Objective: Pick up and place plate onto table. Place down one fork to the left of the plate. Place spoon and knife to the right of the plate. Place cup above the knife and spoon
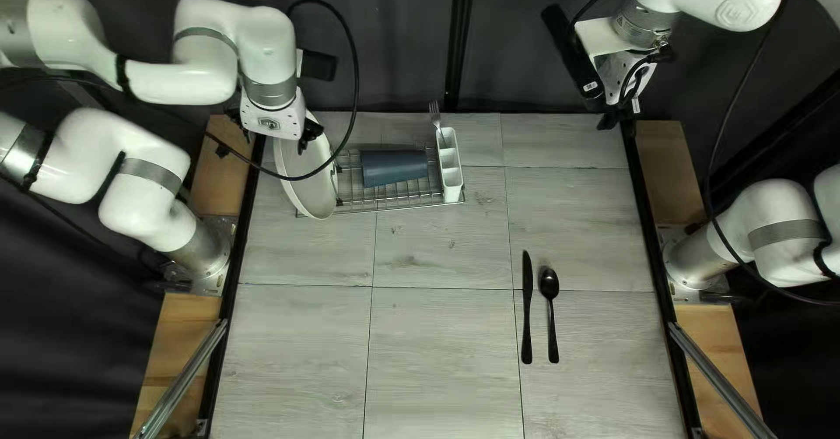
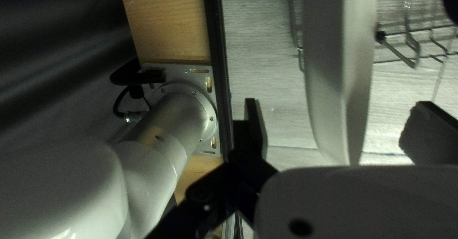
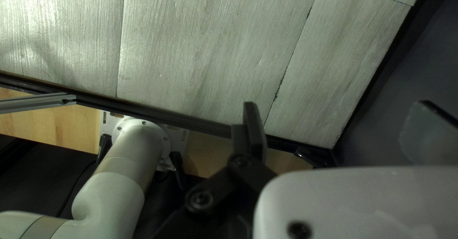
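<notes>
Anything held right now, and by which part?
Nothing held. Left gripper is open at the plate, not clamped on it; right gripper is open too.

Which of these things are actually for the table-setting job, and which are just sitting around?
For the job:
- plate, standing at the rack
- cup, lying on the rack
- fork, in the white holder
- knife and spoon, on the table

Not to be placed:
- wire rack
- white holder
- black cable
</notes>
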